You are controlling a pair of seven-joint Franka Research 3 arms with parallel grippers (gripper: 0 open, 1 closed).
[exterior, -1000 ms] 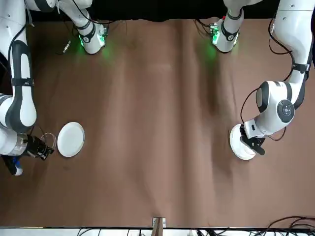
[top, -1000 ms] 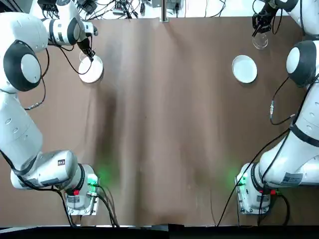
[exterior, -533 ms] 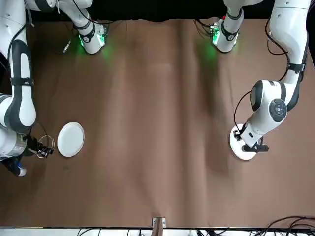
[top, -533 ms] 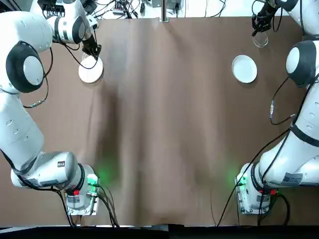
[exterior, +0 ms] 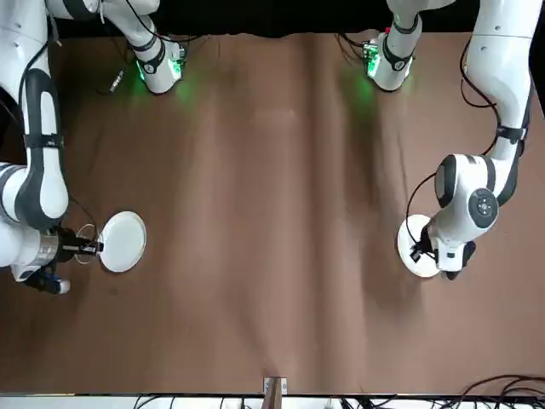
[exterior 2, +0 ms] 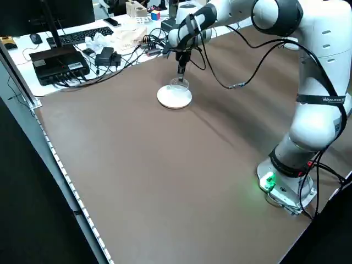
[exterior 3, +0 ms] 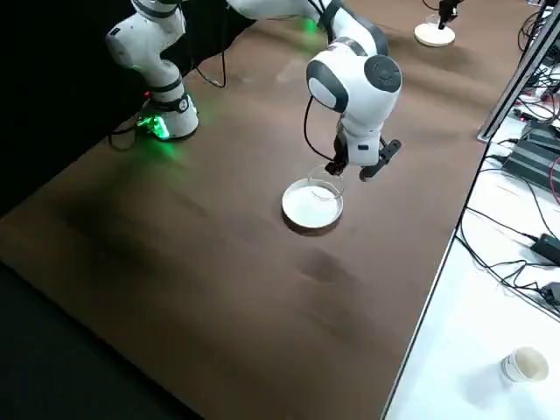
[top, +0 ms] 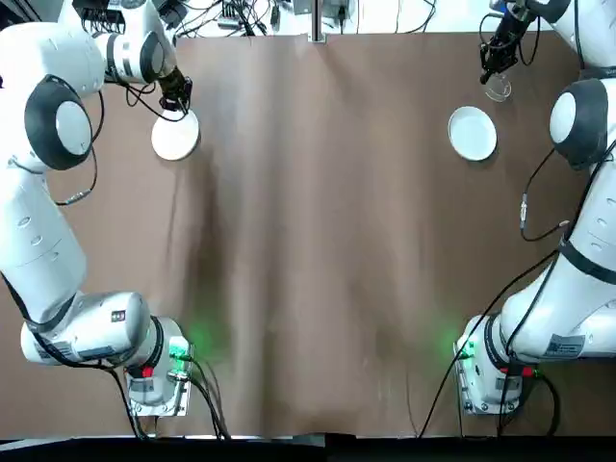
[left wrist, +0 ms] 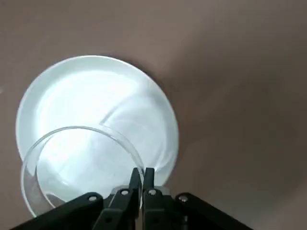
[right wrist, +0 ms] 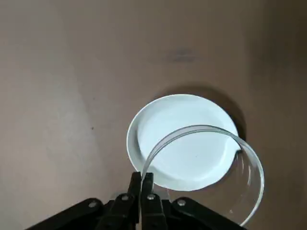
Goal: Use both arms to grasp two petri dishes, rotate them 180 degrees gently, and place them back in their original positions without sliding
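Two clear petri dishes, each pinched by the rim: left dish [left wrist: 79,170] above a white disc [left wrist: 96,100]; right dish [right wrist: 206,167] above another disc [right wrist: 182,139].

Your way across the table [top: 318,241] is open through its whole middle. Only a white disc [top: 175,137] near the far left corner and another [top: 473,133] near the far right corner obstruct.

Robotics lab bench. Two arms bolted to a table under a brown cloth [exterior 2: 143,159], with a keyboard [exterior 2: 82,35], black electronics box [exterior 2: 59,61] and tangled cables [exterior 2: 132,47] along the upper left of the left side view. Paper cup [exterior 3: 525,365] on white desk at lower right of the right side view.
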